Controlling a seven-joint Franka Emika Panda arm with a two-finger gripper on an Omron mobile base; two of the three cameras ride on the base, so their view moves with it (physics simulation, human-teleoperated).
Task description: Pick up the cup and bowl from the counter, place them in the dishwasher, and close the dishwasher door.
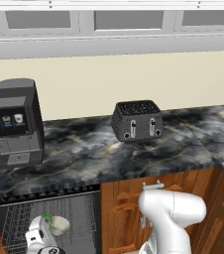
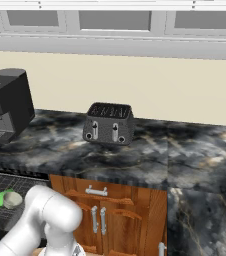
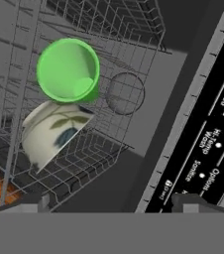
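Gripper (image 3: 111, 201) hung open and empty over the open dishwasher's wire rack (image 3: 129, 30), its finger tips (image 3: 39, 201) spread wide. Just beyond them the bowl (image 3: 52, 134) lay tipped on its side in the rack, touching the green cup (image 3: 68, 69), whose open mouth faced the hand. Beside the rack ran the dishwasher door (image 3: 208, 134), its control strip showing. Farther off, on the counter (image 1: 84, 154), stood a toaster (image 1: 137, 120) and a coffee machine (image 1: 15, 121), well apart.
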